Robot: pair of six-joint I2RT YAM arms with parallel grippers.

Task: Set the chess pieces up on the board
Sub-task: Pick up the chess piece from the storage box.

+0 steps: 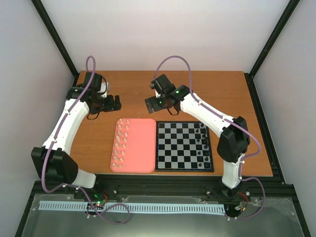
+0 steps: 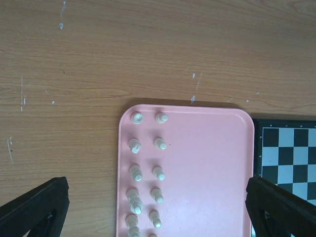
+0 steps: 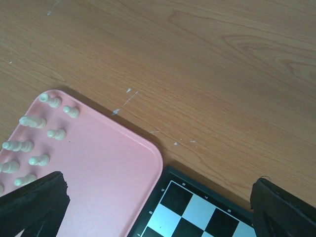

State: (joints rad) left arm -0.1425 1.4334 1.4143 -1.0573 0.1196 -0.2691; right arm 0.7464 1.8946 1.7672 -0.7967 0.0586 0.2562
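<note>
Looking down from above, the top view is showing the left claw [image 1: 105, 104] hanging over the desk [image 1: 222, 94] just beyond the far left corner of the pink tray [image 1: 140, 148], its jaws standing wide and gripping nothing. The right claw [image 1: 162, 107] is hovering just beyond the place where the tray and the board [image 1: 173, 148] are lying side by side, and it too is spread wide and empty. The cream chess pieces [image 1: 121, 143] are standing in two columns along the left side of the tray, none of them on the board, which is lying just beside the tray on its right. Small black figures [image 1: 201, 140] are lining the board's right side. The left wrist view is looking down on the tray's far end, where the cream pieces are sitting in pairs on its left half, and that claw's fingers [image 2: 34, 210] are showing at the bottom corners, well apart, with the tray between them. The right wrist view is taking in the tray's far right corner beside the board's far left corner, with a few cream pieces at the left edge and its own two fingers likewise sitting far apart at the bottom corners
</note>
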